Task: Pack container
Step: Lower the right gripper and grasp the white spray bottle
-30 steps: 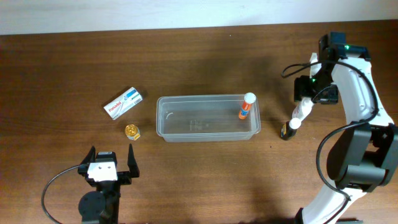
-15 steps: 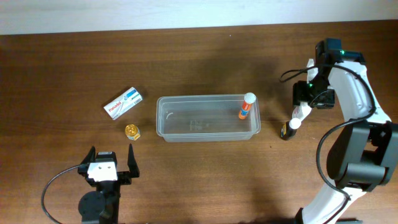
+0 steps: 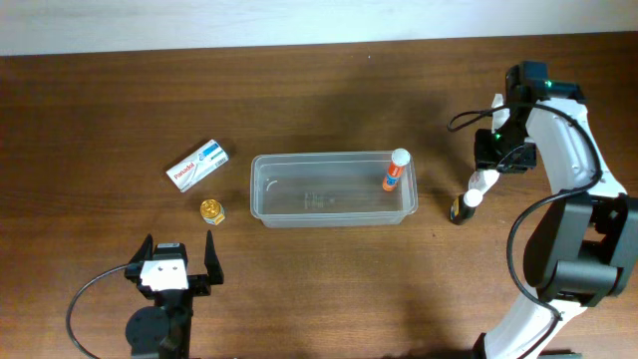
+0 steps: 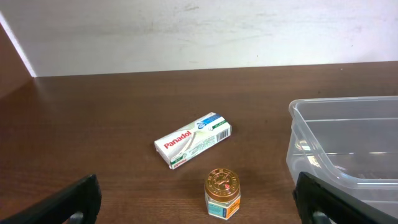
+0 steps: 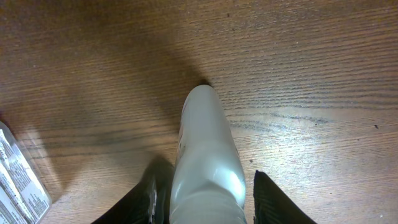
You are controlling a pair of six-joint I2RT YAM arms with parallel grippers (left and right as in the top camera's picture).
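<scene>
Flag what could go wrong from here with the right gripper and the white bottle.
1. The fingers of the right gripper flank the smooth, rounded bottle unevenly. One looks pressed against it and the other shows a gap, so closing may push it over or let it slip.
2. A white-capped stick stands upright at the end of the container nearest the bottle. Carrying the bottle in there could knock it down.

Glue stick [image 3: 396, 170] is stood inside container [image 3: 319, 157], right end. Box [image 3: 198, 166] and jar [image 3: 211, 210] are set left; bottle [image 3: 465, 203], right.
</scene>
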